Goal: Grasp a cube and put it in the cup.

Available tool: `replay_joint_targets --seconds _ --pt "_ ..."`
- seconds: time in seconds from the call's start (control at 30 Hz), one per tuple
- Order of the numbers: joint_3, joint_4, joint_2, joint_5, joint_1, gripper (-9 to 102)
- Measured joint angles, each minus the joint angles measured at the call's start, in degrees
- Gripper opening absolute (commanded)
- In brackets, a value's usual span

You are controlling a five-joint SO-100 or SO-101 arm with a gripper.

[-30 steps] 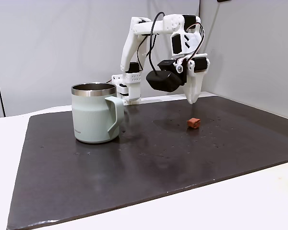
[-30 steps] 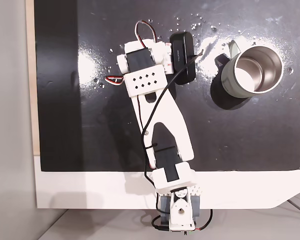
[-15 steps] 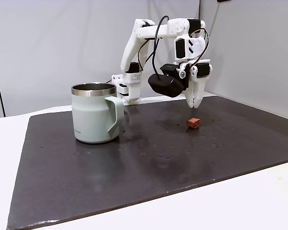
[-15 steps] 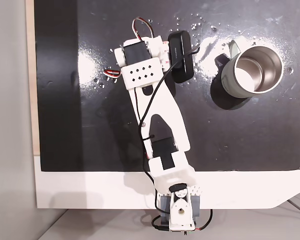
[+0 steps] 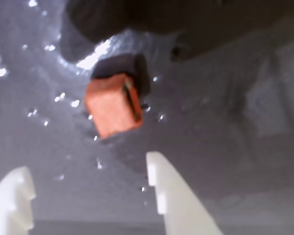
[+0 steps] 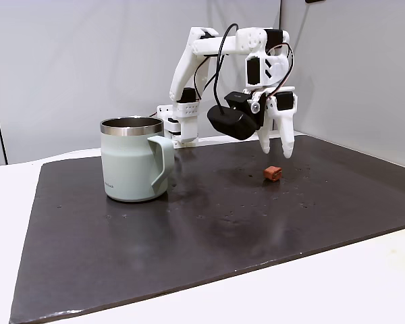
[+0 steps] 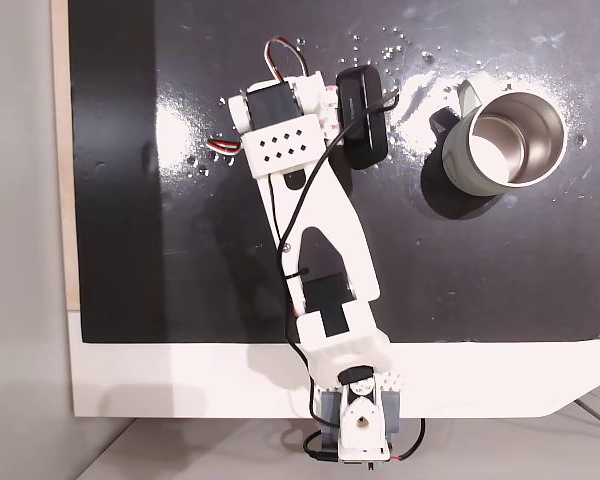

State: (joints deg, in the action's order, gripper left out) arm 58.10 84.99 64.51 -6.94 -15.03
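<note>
Hand [image 6: 275,152] hangs released just above the cube [image 6: 273,173], fingers spread; cube lies somewhat right of the surface's [image 6: 209,223] middle; cup [image 6: 133,159] stands well left.

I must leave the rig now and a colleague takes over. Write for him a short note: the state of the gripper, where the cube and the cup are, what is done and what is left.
Gripper: open, holding nothing, hanging above the dark mat with its fingertips pointing down.
Cube: lies on the mat just below the gripper; in the wrist view it sits a little beyond the two white fingertips, not between them.
Cup: upright on the mat, left of the cube in the fixed side view, well apart from it. Its inside looks empty from above.
Done: approach to the cube.
Left: lower, close on the cube, carry it over the cup, release.
</note>
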Motion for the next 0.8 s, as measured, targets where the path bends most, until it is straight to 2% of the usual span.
replay_joint_targets --seconds 0.8 --pt "-4.4 -0.6 -10.5 0.1 0.1 25"
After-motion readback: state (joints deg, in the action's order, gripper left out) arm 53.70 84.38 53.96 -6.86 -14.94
